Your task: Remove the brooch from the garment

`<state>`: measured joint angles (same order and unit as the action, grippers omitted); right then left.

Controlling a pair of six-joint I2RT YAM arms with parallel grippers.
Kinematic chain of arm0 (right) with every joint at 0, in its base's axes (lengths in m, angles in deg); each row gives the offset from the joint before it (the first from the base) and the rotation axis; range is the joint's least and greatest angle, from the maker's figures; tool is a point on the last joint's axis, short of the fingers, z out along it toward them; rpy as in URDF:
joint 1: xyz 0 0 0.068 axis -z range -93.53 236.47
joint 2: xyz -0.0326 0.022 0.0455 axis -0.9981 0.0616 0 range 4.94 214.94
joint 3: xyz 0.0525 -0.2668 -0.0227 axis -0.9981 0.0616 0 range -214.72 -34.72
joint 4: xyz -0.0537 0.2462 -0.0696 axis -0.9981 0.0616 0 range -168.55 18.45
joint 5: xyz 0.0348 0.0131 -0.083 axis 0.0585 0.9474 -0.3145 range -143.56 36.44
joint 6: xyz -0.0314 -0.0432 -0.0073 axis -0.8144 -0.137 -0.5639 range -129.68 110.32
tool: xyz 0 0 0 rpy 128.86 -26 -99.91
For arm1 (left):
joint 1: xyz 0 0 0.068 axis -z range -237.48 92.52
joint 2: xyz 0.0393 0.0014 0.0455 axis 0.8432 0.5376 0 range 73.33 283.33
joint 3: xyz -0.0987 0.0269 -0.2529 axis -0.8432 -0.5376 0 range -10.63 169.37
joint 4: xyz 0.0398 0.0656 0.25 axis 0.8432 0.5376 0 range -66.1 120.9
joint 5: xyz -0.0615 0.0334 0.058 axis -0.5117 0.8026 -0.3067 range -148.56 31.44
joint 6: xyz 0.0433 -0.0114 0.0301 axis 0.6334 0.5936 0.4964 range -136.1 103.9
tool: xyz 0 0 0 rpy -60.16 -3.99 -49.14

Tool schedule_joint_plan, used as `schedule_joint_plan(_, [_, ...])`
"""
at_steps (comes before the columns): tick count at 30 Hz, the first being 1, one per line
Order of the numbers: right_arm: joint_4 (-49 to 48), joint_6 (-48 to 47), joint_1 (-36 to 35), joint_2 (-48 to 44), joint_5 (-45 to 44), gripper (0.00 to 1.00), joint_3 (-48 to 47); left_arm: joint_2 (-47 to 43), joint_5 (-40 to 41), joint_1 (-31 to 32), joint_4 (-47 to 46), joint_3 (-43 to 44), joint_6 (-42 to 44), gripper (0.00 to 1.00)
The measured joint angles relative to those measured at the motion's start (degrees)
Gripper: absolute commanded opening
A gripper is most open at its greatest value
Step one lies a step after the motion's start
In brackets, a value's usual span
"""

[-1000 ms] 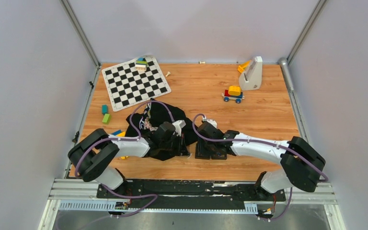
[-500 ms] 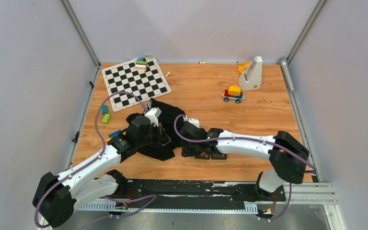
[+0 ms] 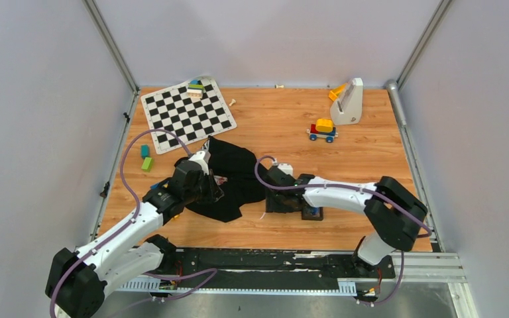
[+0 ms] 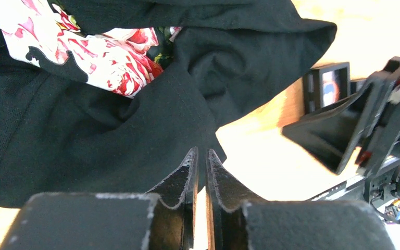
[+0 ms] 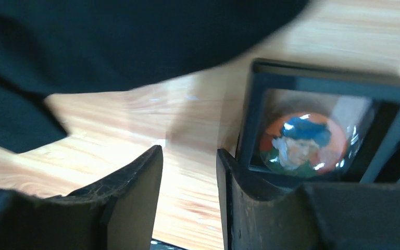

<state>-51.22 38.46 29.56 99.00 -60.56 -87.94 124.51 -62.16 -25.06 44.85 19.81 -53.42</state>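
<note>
Since a second ago, the left gripper (image 4: 201,152) has slid left over the black shirt (image 4: 83,130). Its fingers are a thin crack apart and hold nothing. The right gripper (image 5: 188,154) is parted and empty. The brooch (image 5: 303,143) sits in a black frame (image 5: 323,73) just right of its fingers.

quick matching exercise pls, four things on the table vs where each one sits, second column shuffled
1. black-and-white checkered mat
2. yellow, red and blue toy car
3. black fabric garment with a floral print
4. black square frame

a. next to the right gripper
b. far left corner of the table
c. by the left gripper
d. far side, right of centre

Pairs: 1-b, 2-d, 3-c, 4-a
</note>
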Motion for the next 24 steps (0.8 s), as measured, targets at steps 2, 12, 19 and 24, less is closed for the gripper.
schedule_joint_plan(2, [-0.33, 0.04, 3.34, -4.13, -0.04, 0.45, 4.37, 0.04, 0.28, -0.15, 0.04, 0.00, 0.00, 0.17])
schedule_joint_plan(12, [3.61, -5.16, 15.04, -20.76, -0.81, 0.70, 13.88, 0.79, 1.68, -0.70, -0.02, 0.00, 0.81, 0.46])
schedule_joint_plan(19, [1.73, -13.14, 16.02, -32.52, -6.45, 0.84, 9.29, -2.62, 9.35, -0.76, 0.66, 2.12, 4.70, 0.99])
schedule_joint_plan(24, [-10.32, -24.20, 18.01, -43.95, -13.29, 1.00, 13.75, -10.51, 16.90, -0.94, -5.79, 0.98, 10.67, 1.00])
